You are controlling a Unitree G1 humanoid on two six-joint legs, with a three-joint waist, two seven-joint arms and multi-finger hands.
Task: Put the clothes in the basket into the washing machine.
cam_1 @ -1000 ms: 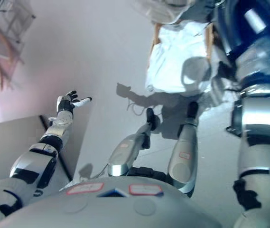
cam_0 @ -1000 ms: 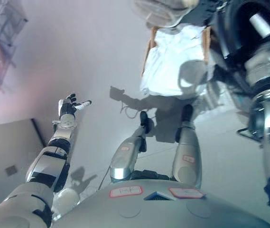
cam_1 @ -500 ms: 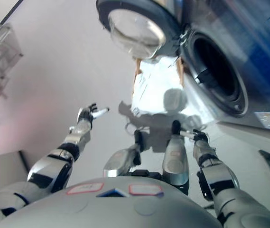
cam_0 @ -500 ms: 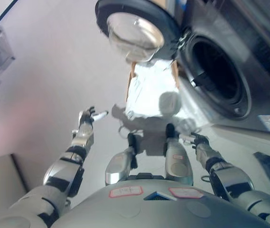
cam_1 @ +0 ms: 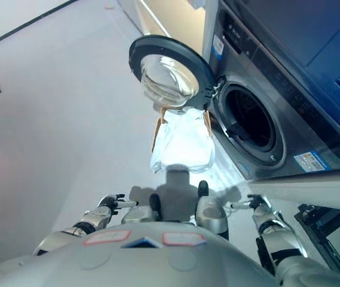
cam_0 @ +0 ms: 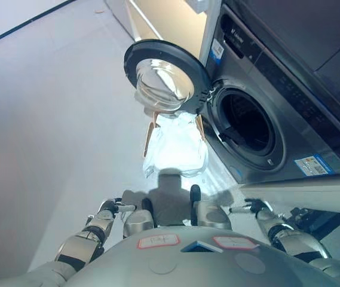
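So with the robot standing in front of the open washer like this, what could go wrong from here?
The round glass-windowed washer door hangs open right above the wooden-framed basket of white clothes, so a lifted garment might catch on it. Both the left hand and right hand are low and away from the basket, so a long reach could unsettle balance.

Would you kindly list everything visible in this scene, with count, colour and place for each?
washing machine: one, dark grey, at the right, round drum opening empty-looking and dark.
washer door: one, dark rim with clear glass bowl, swung open to the left of the drum.
laundry basket: one, tan frame, on the floor below the open door.
clothes: white pile filling the basket; number of pieces cannot be told.
floor: pale grey.
left robot hand: dark with a white tip, low left, fingers relaxed, holding nothing.
right robot hand: dark, low right, holding nothing.
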